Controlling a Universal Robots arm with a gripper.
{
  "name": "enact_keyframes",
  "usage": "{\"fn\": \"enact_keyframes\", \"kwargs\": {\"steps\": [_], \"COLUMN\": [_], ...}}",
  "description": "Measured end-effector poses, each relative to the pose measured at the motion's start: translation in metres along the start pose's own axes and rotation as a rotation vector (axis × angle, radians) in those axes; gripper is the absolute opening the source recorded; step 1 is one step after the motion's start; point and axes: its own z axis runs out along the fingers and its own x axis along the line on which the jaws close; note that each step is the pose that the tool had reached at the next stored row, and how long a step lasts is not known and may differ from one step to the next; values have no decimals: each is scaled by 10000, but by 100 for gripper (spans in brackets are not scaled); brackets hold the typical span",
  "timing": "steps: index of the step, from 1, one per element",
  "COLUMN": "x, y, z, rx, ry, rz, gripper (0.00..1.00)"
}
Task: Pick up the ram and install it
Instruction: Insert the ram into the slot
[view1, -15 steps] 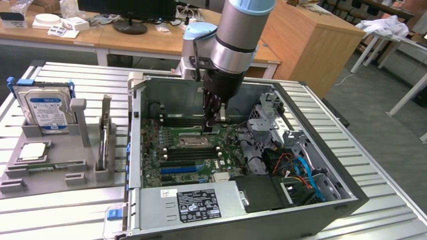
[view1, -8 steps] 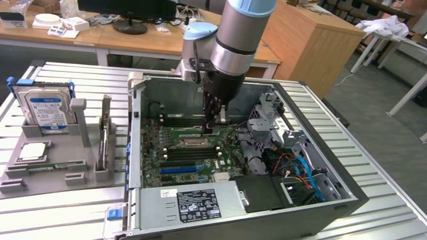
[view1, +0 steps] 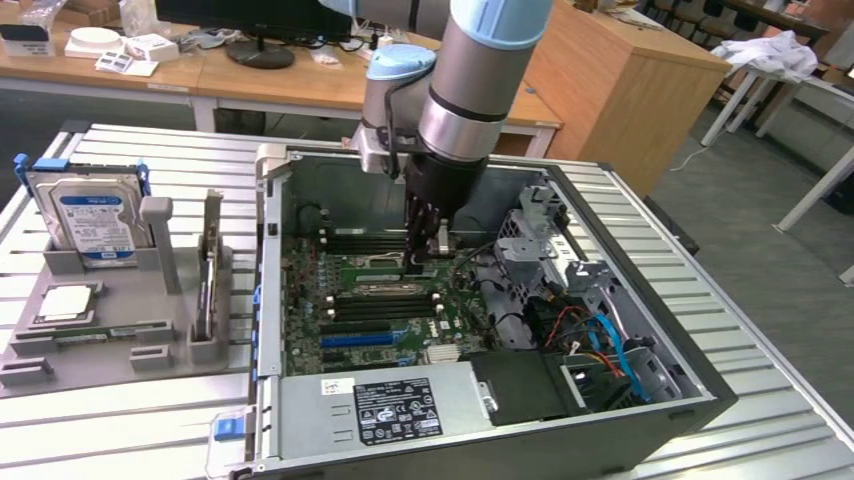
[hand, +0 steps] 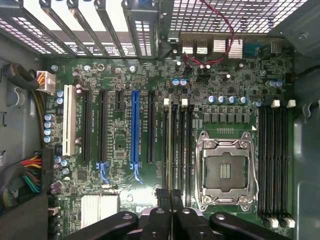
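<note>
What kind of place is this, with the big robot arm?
Probably a robotics lab or workshop. A robot arm reaches into an open computer case on a metal table, a hard drive stands in a grey holder beside it, and office desks sit behind.

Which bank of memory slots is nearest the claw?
The bank between the blue expansion slot and the CPU socket: the claw sits at its end. The other bank lies on the socket's far side.

The motherboard (hand: 120, 145) is green, crossed by one long blue slot (hand: 134, 127), a white slot (hand: 69, 120) and black memory slots (hand: 275, 150). The arm (view1: 467, 120) is silver with pale blue caps, the gripper (hand: 170, 197) black. A grey fixture (view1: 114, 300) holds a blue-labelled hard drive (view1: 94, 215).
</note>
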Motion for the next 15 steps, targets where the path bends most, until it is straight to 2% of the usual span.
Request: {"fn": "enact_keyframes", "kwargs": {"steps": [8, 15], "x": [13, 16], "y": [-41, -45], "z": [13, 114], "rx": [0, 1], "ry": [-12, -15], "rz": [1, 5], "gripper": [12, 12]}}
